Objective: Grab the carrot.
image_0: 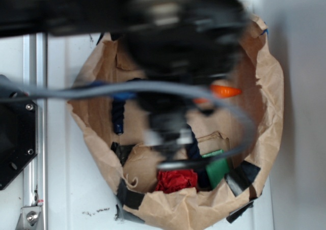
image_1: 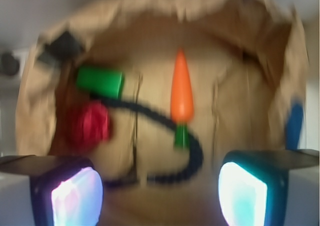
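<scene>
The carrot lies on the brown paper floor of a crumpled paper bowl, orange tip pointing away from me, green stem end toward me. In the exterior view only its orange tip shows past the blurred arm. My gripper hangs above the bowl, open, with nothing between its two lit pads. The carrot lies ahead of the jaws, slightly right of centre, apart from them.
A green block and a red paper-like ball lie at the left of the bowl. A dark blue rope curls across the floor under the carrot's stem. Raised brown paper walls ring everything. A blue item sits at the right wall.
</scene>
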Action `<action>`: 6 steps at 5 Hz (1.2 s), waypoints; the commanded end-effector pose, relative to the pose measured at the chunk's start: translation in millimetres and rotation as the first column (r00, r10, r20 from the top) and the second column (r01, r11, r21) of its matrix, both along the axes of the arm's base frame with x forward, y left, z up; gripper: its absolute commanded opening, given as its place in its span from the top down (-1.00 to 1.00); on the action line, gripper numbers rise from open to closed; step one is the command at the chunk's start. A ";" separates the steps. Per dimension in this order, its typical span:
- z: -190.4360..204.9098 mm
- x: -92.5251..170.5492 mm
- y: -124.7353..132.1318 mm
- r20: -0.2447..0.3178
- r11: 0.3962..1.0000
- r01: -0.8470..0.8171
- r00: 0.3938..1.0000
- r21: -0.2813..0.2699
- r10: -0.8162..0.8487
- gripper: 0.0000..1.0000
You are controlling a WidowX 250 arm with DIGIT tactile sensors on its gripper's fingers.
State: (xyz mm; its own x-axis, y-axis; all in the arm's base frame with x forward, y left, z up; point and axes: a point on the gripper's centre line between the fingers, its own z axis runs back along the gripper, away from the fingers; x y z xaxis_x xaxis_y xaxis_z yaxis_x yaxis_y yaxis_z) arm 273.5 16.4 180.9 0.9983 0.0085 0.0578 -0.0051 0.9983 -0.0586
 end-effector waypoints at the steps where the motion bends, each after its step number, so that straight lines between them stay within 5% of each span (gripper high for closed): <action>1: 16.9 4.8 6.3 0.064 1.000 -0.017 0.998 0.008 0.017 -1.00; 4: 16.9 4.8 6.3 0.064 1.000 -0.017 0.998 0.008 0.017 -1.00; 6: -44.8 25.3 19.7 0.080 0.998 -0.064 0.995 0.010 0.063 -1.00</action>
